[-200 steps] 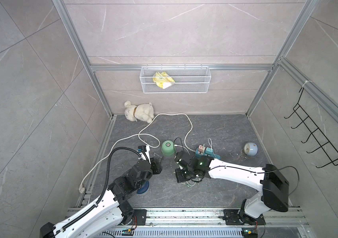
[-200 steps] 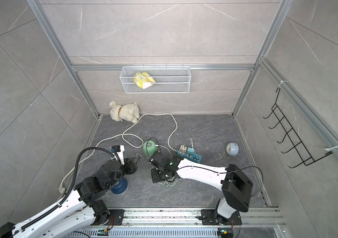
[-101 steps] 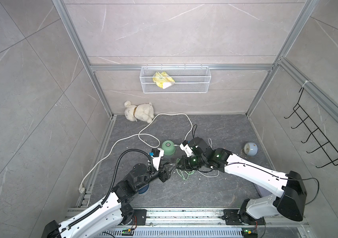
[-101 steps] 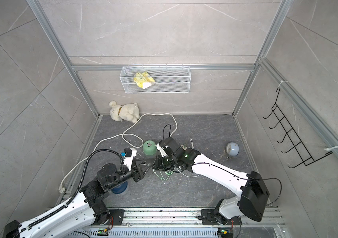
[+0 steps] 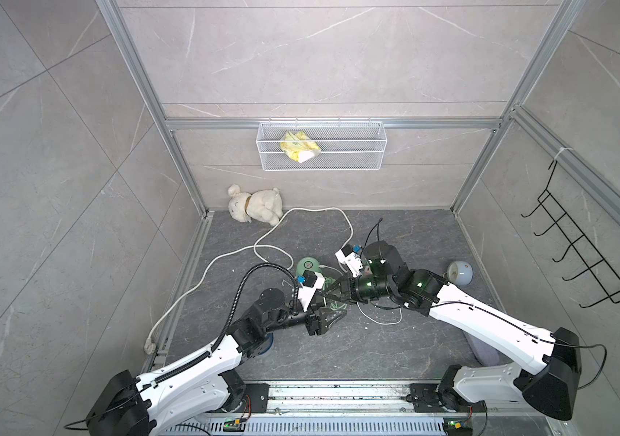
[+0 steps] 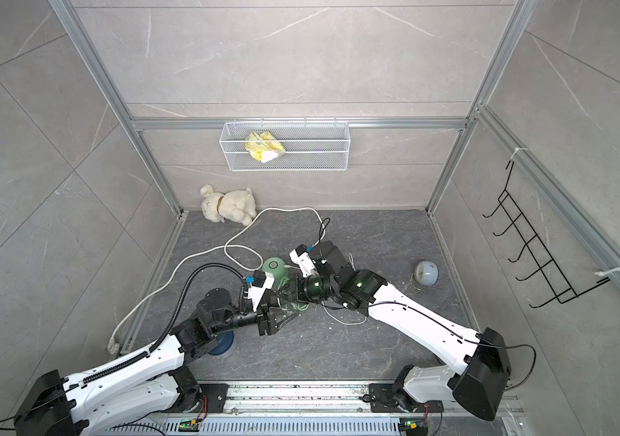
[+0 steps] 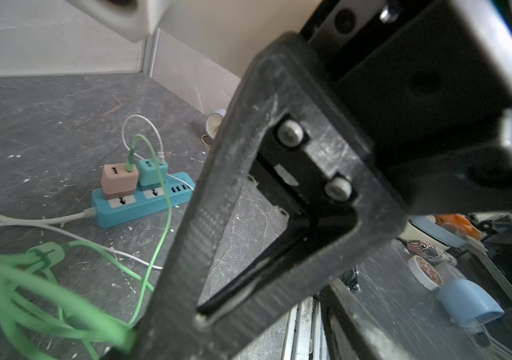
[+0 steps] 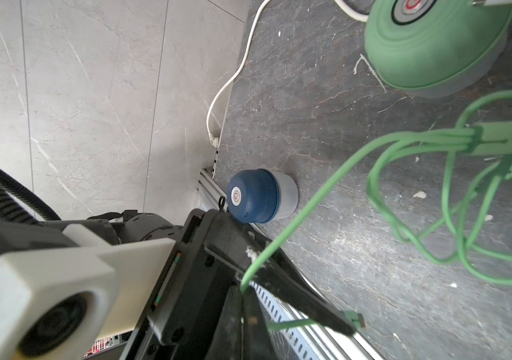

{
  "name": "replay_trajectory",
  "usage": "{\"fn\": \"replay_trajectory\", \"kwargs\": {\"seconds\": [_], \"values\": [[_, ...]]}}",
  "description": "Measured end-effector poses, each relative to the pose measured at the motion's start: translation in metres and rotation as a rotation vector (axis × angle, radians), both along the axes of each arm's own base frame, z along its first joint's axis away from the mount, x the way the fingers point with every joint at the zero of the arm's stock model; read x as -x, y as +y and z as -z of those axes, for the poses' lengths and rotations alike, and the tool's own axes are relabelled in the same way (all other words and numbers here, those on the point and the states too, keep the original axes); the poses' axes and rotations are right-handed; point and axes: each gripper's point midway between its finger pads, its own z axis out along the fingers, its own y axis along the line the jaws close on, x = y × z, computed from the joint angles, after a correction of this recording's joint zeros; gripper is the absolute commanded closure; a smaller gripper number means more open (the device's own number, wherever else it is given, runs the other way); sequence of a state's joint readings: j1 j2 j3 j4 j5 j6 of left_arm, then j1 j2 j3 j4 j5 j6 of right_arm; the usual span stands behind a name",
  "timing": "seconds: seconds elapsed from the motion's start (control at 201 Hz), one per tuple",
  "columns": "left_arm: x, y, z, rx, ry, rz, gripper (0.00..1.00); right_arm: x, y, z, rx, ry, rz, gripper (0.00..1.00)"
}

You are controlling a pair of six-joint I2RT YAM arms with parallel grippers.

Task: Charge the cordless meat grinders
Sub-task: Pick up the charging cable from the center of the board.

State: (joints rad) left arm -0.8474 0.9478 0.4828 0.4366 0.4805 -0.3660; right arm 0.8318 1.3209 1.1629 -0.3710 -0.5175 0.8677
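Note:
The pale mint green grinder [image 5: 308, 266] [image 8: 429, 46] stands mid-floor. The navy blue grinder [image 8: 254, 194] stands near the front left rail, mostly hidden under my left arm in a top view [image 6: 221, 343]. My right gripper [image 5: 326, 294] [image 8: 247, 299] is shut on a green cable [image 8: 311, 205] just short of its free plug [image 8: 354, 321]. The rest of the cable hangs in a tied coil [image 8: 466, 187] and runs to a pink charger [image 7: 120, 180]. My left gripper [image 5: 329, 321] faces the right one, open, one finger [image 8: 279, 274] beside the plug.
A teal power strip [image 7: 142, 202] carries the pink charger and a teal charger [image 7: 153, 171] with a white cable. Its thick white cord [image 5: 263, 245] loops over the left floor. A grey-white globe [image 5: 460, 272] sits at the right, a plush toy [image 5: 255, 205] in the back corner.
My right gripper has risen with the green cable, its arm swinging back over the power strip. My left gripper has moved right to meet it and its jaws have widened.

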Motion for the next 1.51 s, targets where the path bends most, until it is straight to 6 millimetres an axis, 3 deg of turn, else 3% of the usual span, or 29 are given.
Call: {"fn": "replay_trajectory", "kwargs": {"seconds": [0.289,0.458,0.826,0.981,1.016,1.095,1.15,1.22,1.26,1.359,1.509], "values": [[0.004,0.001,-0.004,0.026,-0.024,0.019,0.38,0.001,-0.006,-0.031,-0.095,-0.04,-0.009,1.0],[0.006,0.003,0.005,0.023,-0.012,0.019,0.51,0.001,-0.008,-0.051,-0.178,-0.064,-0.015,0.99],[0.007,0.002,0.003,0.036,-0.028,0.027,0.76,-0.002,-0.011,-0.047,-0.255,-0.021,-0.002,0.98],[0.007,0.003,0.006,0.025,-0.034,0.025,1.0,-0.007,-0.014,-0.047,-0.293,0.005,0.02,0.98],[0.007,0.003,0.007,0.019,-0.042,0.024,1.0,-0.007,-0.015,-0.047,-0.296,0.009,0.023,0.97],[0.005,0.005,0.009,0.004,-0.047,0.006,1.0,-0.007,-0.018,-0.045,-0.303,0.018,0.026,0.85],[0.003,0.006,0.012,-0.014,-0.049,-0.006,1.0,-0.007,-0.02,-0.044,-0.305,0.022,0.028,0.62],[0.001,0.008,0.016,-0.044,-0.049,-0.022,1.0,-0.007,-0.028,-0.044,-0.291,-0.008,0.031,0.23],[0.0,0.009,0.017,-0.062,-0.053,-0.027,1.0,-0.006,-0.036,-0.044,-0.27,-0.043,0.038,0.11],[-0.003,0.011,0.014,-0.117,-0.077,-0.041,1.0,-0.004,-0.067,-0.056,-0.207,-0.193,0.079,0.08],[-0.002,0.012,-0.007,-0.214,-0.174,-0.006,1.0,0.003,-0.104,-0.124,-0.125,-0.545,0.093,0.1]]}}
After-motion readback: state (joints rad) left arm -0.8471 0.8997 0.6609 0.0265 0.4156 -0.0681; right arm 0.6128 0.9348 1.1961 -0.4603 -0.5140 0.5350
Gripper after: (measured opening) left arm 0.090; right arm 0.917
